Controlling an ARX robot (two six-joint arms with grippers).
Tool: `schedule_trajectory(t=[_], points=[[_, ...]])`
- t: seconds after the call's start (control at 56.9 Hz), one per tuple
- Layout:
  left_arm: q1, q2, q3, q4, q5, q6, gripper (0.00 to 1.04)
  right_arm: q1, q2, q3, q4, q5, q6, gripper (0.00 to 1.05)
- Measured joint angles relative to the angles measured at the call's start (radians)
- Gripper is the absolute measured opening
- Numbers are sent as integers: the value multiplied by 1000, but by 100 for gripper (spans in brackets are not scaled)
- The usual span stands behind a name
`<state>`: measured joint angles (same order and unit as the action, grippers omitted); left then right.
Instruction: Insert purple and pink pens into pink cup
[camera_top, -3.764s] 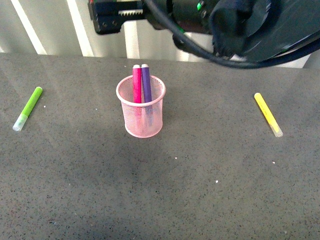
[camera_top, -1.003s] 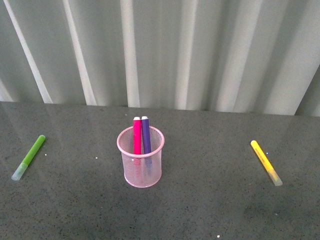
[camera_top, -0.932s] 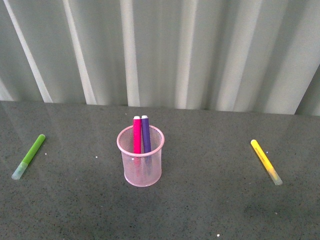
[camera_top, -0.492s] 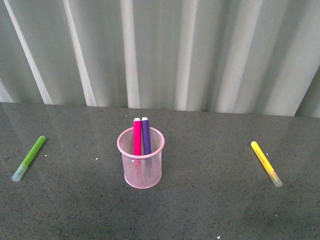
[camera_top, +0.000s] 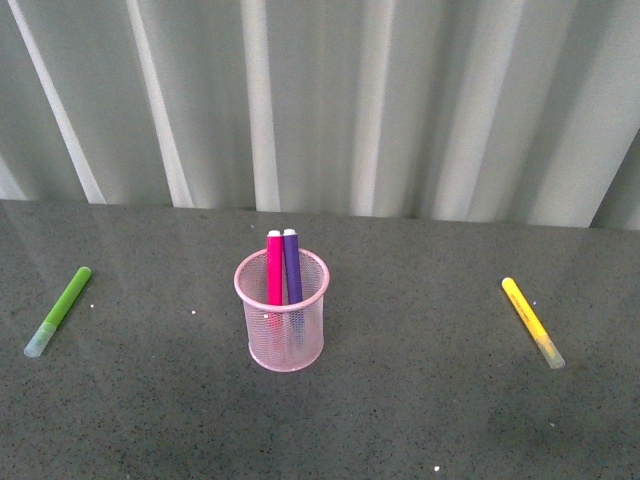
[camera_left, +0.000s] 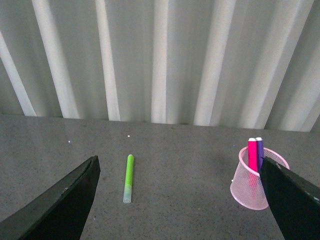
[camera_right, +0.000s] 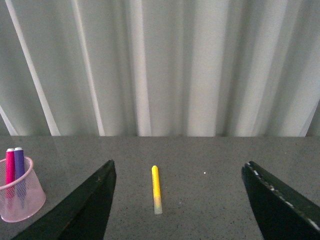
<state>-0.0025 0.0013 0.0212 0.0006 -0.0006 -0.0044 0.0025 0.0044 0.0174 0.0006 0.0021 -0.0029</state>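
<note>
The pink cup (camera_top: 281, 310) stands upright near the middle of the dark speckled counter (camera_top: 400, 420), with the pink pen (camera_top: 274, 268) and the purple pen (camera_top: 292, 266) both inside it, side by side and touching, their tips rising above the rim and leaning toward 12 o'clock. From the cup, the lime-green marker (camera_top: 58, 311) lies well apart at about 9 o'clock, flat on the counter, and the yellow marker (camera_top: 532, 322) lies well apart at about 3 o'clock, also flat. Neither arm shows in the front view. In the left wrist view the left gripper (camera_left: 182, 200) is spread wide, its two dark fingers (camera_left: 60, 200) at the picture's edges, holding nothing and touching nothing; the green marker and the cup lie beyond it. In the right wrist view the right gripper (camera_right: 180, 202) is likewise spread wide and empty, clear of the counter, with the yellow marker lying between its fingers (camera_right: 280, 200) farther off. A pale corrugated wall (camera_top: 400, 100) stands behind the counter.
</note>
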Motion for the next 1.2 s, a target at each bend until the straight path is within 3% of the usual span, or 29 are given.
schedule_trajectory(t=[0.141,1.196], points=[[0,0,0,0,0,0,98,0,0,0,0,0,1,100],[0,0,0,0,0,0,98,0,0,0,0,0,0,98]])
